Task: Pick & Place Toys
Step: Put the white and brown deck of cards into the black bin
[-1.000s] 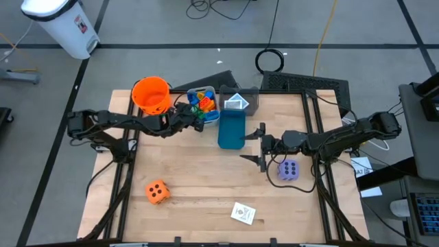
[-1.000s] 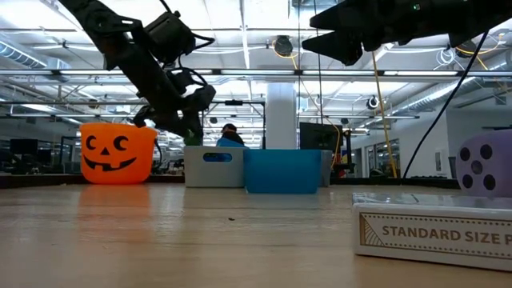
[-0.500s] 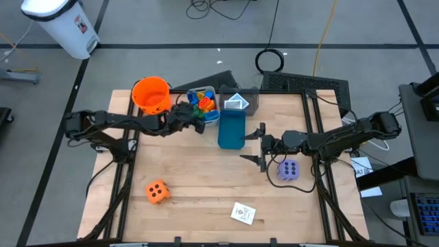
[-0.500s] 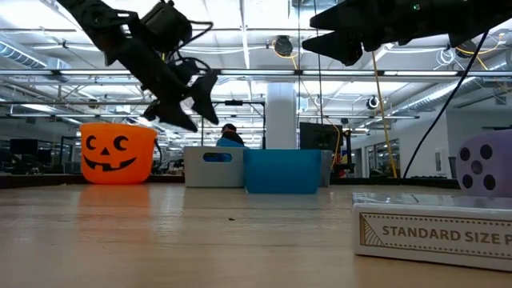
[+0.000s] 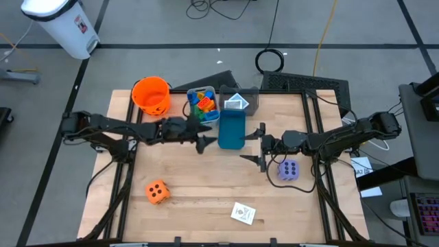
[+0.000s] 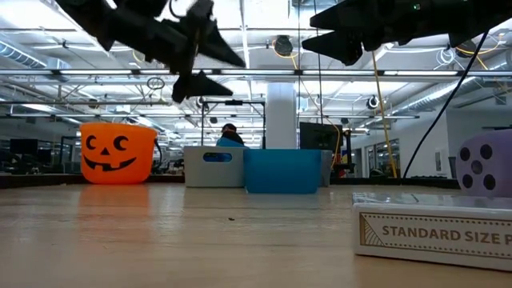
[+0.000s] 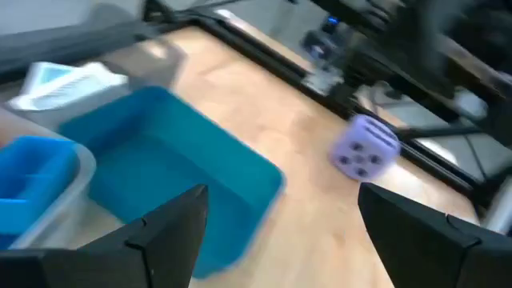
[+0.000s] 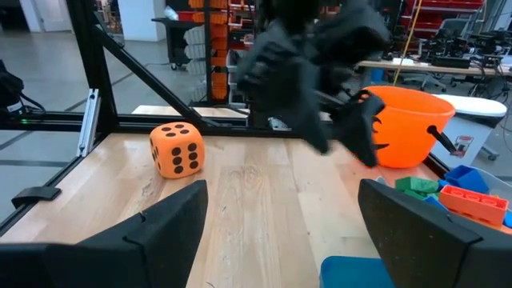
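My left gripper (image 5: 204, 135) is open and empty, above the table just left of the blue bin (image 5: 232, 130); it also shows in the low view (image 6: 210, 66). My right gripper (image 5: 252, 145) is open and empty, right of the blue bin and next to the purple die (image 5: 289, 169). The orange dotted die (image 5: 157, 192) rests on the table at the near left, a card box (image 5: 243, 213) lies flat near the front edge. Multicoloured blocks (image 5: 203, 103) lie in the grey bin (image 5: 204, 116). A card (image 5: 236, 103) lies in the far grey bin.
The orange pumpkin bucket (image 5: 151, 95) stands at the far left. The bins stand in a row at the far middle. Bare wood (image 5: 199, 171) lies between the dice and the bins. A card box (image 6: 432, 232) lies close to the low camera.
My left gripper has drawn back from over the grey bin of blocks toward the near edge and the right, rising and turning until its fingers point level at the blue bin. It has opened wider and is empty.
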Motion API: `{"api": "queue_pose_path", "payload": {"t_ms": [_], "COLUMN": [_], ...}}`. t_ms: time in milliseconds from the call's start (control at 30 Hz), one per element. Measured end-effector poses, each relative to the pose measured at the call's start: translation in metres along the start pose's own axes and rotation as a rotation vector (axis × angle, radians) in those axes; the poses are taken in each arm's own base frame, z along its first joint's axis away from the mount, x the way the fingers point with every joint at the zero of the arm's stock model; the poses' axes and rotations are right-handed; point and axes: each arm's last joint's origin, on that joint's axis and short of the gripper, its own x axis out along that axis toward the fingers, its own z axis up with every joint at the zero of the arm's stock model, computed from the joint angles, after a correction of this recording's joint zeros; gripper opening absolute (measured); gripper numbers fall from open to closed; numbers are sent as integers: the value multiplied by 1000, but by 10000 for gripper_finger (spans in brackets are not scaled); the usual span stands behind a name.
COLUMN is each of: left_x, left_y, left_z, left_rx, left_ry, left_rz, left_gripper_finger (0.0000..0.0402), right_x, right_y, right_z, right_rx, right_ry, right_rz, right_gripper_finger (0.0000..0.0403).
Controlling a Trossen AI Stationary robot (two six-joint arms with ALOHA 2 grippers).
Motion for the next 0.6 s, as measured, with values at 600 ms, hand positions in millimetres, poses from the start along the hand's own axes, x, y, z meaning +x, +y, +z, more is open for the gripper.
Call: {"api": "queue_pose_path", "payload": {"t_ms": [600], "left_x": [40], "left_y": [-113], "left_z": [-92], "left_rx": [420], "left_ry": [192], "left_rz": [-546], "left_gripper_finger": [328], "right_x": [0], "right_y": [0], "right_z": [2], "right_rx": [-41], "right_ry": [-25], "right_rz": [0], "right_gripper_finger": [313]}}
